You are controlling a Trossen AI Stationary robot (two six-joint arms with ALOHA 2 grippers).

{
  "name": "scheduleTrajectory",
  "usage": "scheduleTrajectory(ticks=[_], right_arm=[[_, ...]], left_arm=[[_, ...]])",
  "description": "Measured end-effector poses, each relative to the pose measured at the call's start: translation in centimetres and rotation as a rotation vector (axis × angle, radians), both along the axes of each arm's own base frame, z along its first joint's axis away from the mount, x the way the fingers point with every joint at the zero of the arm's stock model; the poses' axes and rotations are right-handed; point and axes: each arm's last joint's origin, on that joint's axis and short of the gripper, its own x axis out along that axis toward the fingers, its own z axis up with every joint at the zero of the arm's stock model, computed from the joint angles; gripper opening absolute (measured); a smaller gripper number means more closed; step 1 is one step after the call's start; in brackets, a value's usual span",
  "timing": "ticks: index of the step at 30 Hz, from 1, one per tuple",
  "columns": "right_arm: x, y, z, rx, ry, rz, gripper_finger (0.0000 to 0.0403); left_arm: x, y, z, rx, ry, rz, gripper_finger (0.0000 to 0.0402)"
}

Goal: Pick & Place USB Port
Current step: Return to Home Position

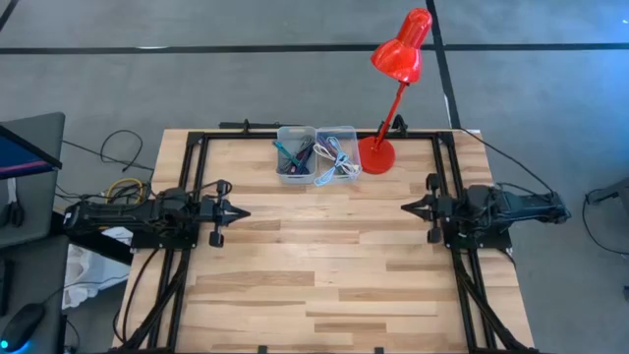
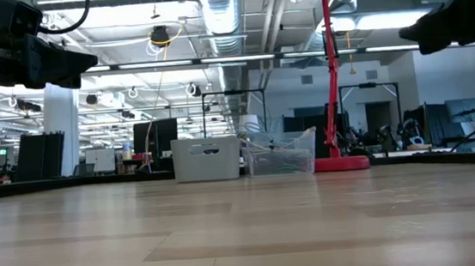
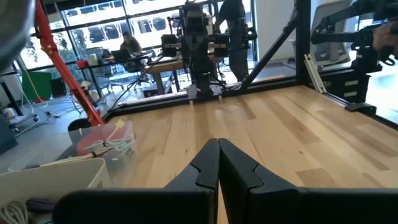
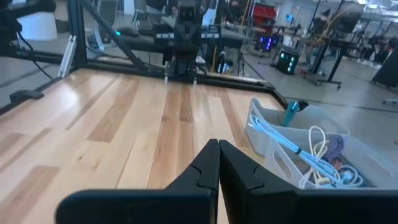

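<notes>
Two clear plastic bins stand side by side at the table's far edge. The left bin (image 1: pixel 294 152) holds dark and teal cables; the right bin (image 1: pixel 337 154) holds white and blue cables, seen also in the right wrist view (image 4: pixel 314 155). No single USB part can be told apart. My left gripper (image 1: pixel 239 212) hovers shut over the table's left side, pointing right. My right gripper (image 1: pixel 406 207) hovers shut over the right side, pointing left. Both are above the wood, far from the bins.
A red desk lamp (image 1: pixel 398 59) stands by its round base (image 1: pixel 376 155) just right of the bins. A black metal frame (image 1: pixel 197 147) runs around the table's edges. Bare wood (image 1: pixel 324 256) lies between the two grippers and toward the near edge.
</notes>
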Motion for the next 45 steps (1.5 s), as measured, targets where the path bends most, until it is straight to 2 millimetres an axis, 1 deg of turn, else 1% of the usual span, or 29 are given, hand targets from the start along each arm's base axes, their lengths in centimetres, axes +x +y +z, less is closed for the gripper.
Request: scheduleTrajectory(ticks=[4, 9, 17, 20, 35, 45], right_arm=[[-0.1, 0.0, 0.3, -0.004, 0.003, 0.004, 0.0000], [0.2, 0.1, -0.9, 0.015, 0.035, 0.001, 0.0000], [0.9, 0.1, -2.1, 0.023, -0.014, -0.001, 0.0000], [0.9, 0.0, -2.1, 0.026, -0.021, -0.035, 0.0000], [0.9, -0.5, -2.2, 0.027, -0.013, -0.089, 0.0000], [0.9, -0.5, -2.2, 0.113, -0.024, -0.098, 0.0000]], left_arm=[[0.0, 0.0, 0.0, 0.016, -0.002, 0.000, 0.0005], [0.0, 0.0, 0.1, 0.016, -0.008, 0.000, 0.0005], [0.0, 0.0, 0.1, 0.011, -0.008, 0.000, 0.0005], [0.0, 0.0, 0.1, 0.009, -0.008, 0.000, 0.0005], [0.0, 0.1, -0.1, 0.016, 0.010, 0.019, 0.0006], [0.0, 0.1, 0.0, 0.019, 0.001, 0.019, 0.0006]])
